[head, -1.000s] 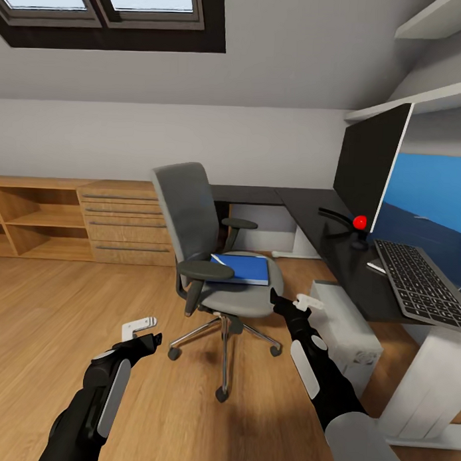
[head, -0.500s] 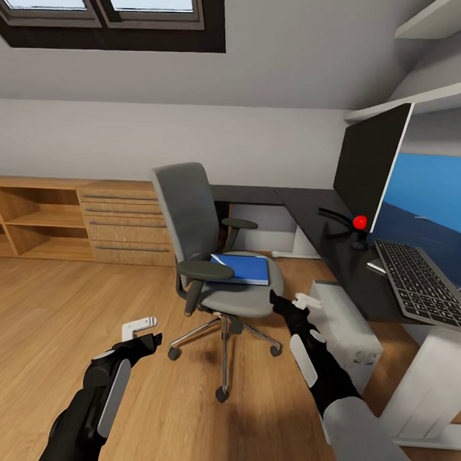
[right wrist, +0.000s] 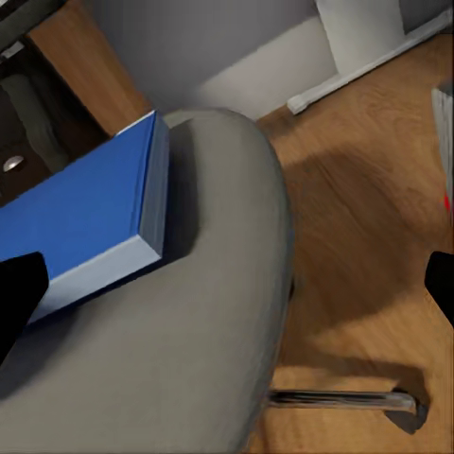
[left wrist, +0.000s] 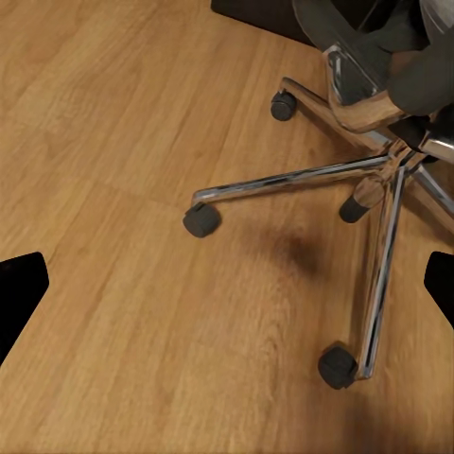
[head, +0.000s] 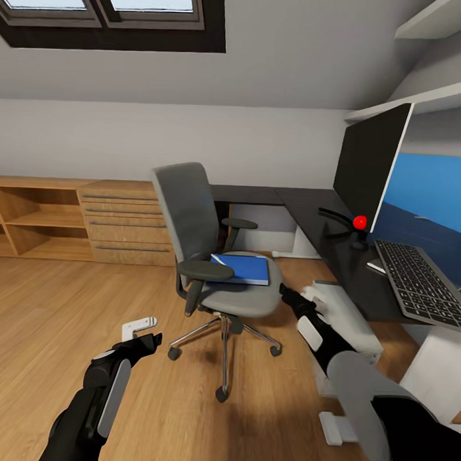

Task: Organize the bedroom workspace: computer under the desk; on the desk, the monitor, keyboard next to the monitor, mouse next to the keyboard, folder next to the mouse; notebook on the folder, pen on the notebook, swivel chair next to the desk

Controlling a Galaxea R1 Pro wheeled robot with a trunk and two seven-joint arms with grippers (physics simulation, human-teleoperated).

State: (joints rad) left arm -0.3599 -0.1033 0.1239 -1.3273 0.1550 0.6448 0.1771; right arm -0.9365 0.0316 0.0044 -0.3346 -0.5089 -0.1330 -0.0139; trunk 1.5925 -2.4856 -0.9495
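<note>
Since the earlier frames the right pincer (head: 296, 300) has been carried forward to the near front edge of the swivel chair (head: 209, 256) seat, spread wide and empty, evidently for the blue folder (right wrist: 85, 213) lying there, while the left pincer (head: 142, 330) is held released over the floor.

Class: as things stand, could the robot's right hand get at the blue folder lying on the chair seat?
Probably yes: the right hand is open beside the seat edge, and nothing stands between it and the folder.
</note>
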